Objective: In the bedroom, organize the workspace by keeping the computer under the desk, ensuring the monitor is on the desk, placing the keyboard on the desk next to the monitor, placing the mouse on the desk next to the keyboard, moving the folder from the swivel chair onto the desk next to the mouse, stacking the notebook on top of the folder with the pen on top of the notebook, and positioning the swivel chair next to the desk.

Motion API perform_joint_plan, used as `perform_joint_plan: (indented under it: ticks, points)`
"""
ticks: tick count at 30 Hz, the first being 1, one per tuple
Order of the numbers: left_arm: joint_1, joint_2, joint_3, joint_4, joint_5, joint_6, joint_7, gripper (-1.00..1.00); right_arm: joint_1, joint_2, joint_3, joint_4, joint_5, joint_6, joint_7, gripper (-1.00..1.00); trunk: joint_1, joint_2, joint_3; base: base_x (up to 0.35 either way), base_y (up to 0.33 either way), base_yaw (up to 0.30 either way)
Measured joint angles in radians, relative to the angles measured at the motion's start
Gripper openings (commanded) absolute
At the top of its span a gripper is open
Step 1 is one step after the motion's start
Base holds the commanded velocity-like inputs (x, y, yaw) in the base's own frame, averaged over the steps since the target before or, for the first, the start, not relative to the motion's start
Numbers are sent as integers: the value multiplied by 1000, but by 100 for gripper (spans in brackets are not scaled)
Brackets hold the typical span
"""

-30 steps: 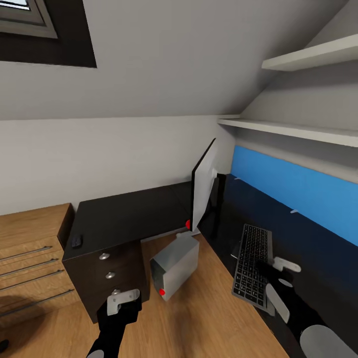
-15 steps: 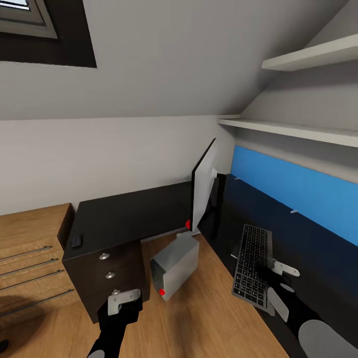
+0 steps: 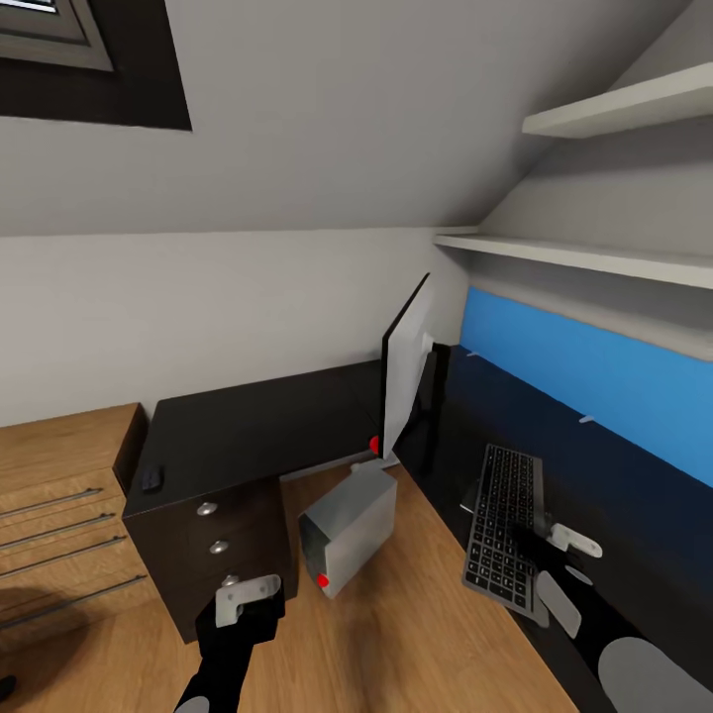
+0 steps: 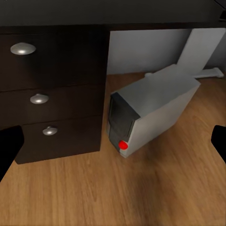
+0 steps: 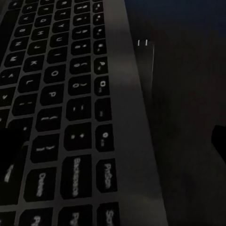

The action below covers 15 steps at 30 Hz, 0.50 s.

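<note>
The grey-framed keyboard [image 3: 505, 525] [image 5: 61, 94] lies along the front edge of the black desk [image 3: 248, 431]. My right gripper [image 3: 560, 572] [image 5: 114, 146] is open and straddles its near right edge, one finger over the keys and the other over the dark desk top. The monitor [image 3: 406, 381] stands edge-on at the desk's inner corner. A small black mouse [image 3: 152, 482] rests on the desk's near left corner. On the floor by the drawers is the grey computer [image 3: 349, 530] [image 4: 150, 110], tilted. My left gripper [image 3: 243, 599] [image 4: 113, 141] hangs open and empty, facing it.
A wooden cabinet [image 3: 59, 495] with long bar handles stands left of the desk. The desk drawers [image 4: 47, 99] have round silver knobs. A blue wall panel [image 3: 594, 381] and white shelves [image 3: 594, 259] run above the desk's right wing. Wooden floor [image 3: 426, 634] lies between the arms.
My right gripper has shifted slightly down and toward me along the keyboard's right edge. The left arm and the other things have stayed put.
</note>
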Motion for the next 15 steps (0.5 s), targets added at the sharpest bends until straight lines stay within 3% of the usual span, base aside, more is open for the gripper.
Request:
perform_joint_plan:
  ticks: [15]
  points:
    - [0, 0, 0, 0, 0, 0, 0, 100, 0, 0, 0, 0, -2, 0, 0, 100, 58, -105, -47, 0, 0, 0]
